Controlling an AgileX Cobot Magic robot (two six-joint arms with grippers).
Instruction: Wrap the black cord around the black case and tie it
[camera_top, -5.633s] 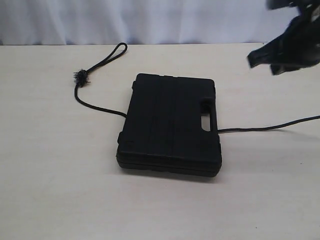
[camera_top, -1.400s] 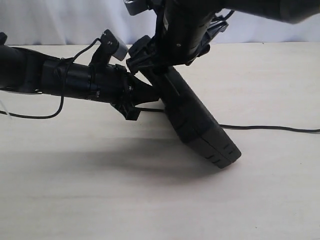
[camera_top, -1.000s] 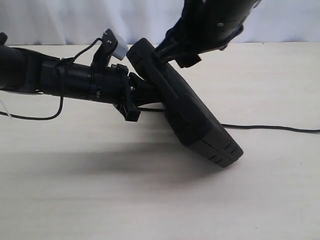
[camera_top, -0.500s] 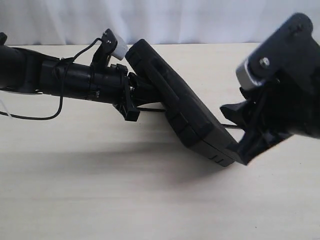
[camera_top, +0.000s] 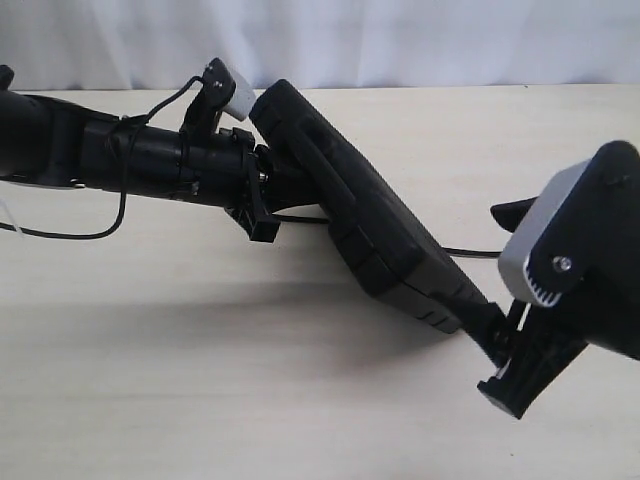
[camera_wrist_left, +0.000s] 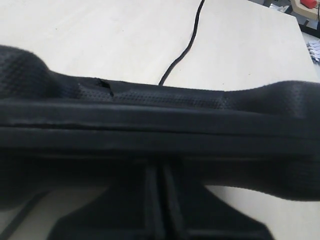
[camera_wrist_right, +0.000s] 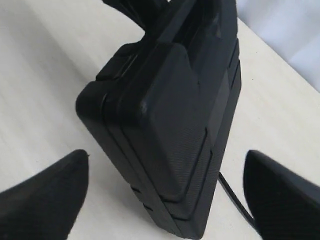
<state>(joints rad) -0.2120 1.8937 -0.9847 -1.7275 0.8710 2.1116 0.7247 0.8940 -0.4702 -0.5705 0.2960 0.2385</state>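
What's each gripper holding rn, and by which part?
Left gripper is shut on the black case, clamped on its carry handle. Right gripper is open astride the case's lower end, holding nothing.

No text, label, brand, number or sign can be read on anything in these views.

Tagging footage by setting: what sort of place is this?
Probably a robotics lab bench: bare pale tabletop, plain white curtain backdrop, black robot arm holding a flat matte black case.
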